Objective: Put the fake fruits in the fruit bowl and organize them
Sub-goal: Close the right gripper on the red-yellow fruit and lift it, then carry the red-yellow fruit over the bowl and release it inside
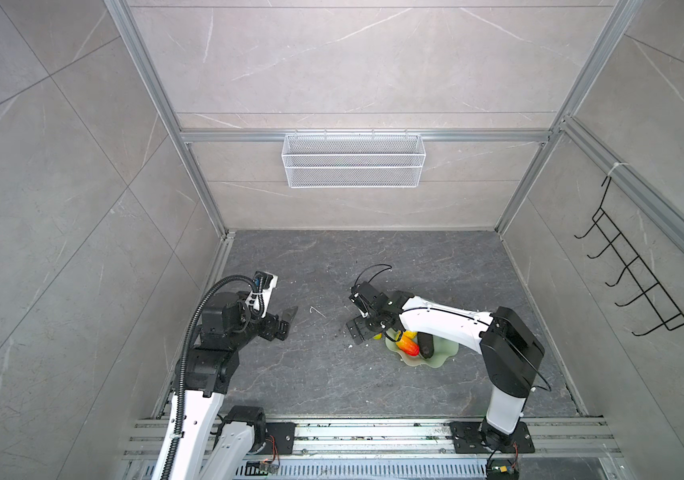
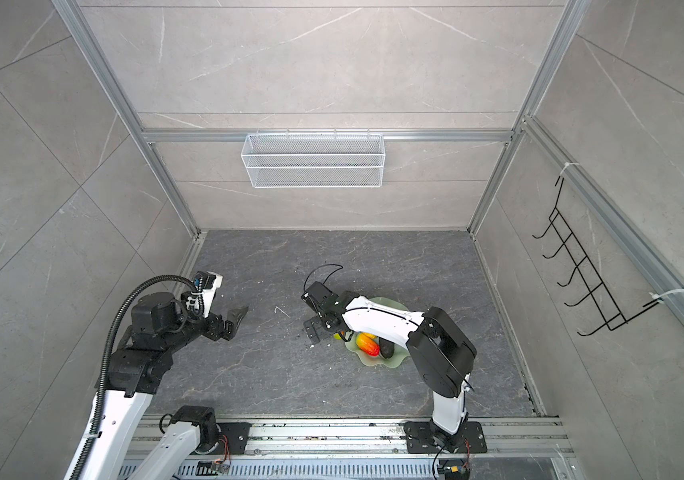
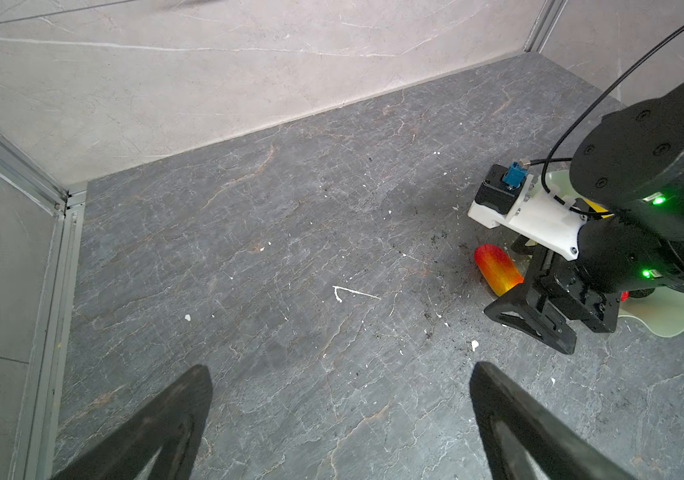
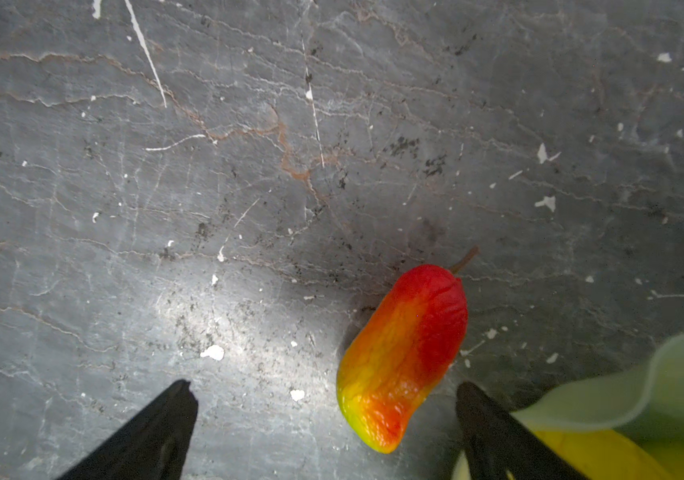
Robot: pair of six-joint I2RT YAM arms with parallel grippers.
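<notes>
**Technician:** State the hazards from this position.

**Arm:** Hazard one: the red-and-yellow mango (image 4: 404,357) lies on the table (image 4: 249,166) just outside the bowl (image 4: 664,374). It sits off centre in my right gripper (image 4: 326,387), close to the finger on the bowl side. If I close from here, that finger would meet it first, and the glossy skin may slide or roll away. Hazard two: the same finger stands just beside the wavy rim. A descent could catch the rim and shove or tip the bowl. That could spill the other mango (image 2: 367,344), the dark fruit (image 2: 386,348) and the yellow fruit (image 4: 606,453) lying inside.

**Technician:** Jaw condition?

**Arm:** Right jaws are spread fully and hold nothing. Whether the bowl-side finger grazes the rim, I cannot tell. My left gripper (image 3: 341,372) is also spread wide and empty, over bare table and well apart from the bowl.

**Technician:** Recommended correction?

**Arm:** Shift toward the bowl until the mango is centred. Then lower and close across its narrow width.
</notes>
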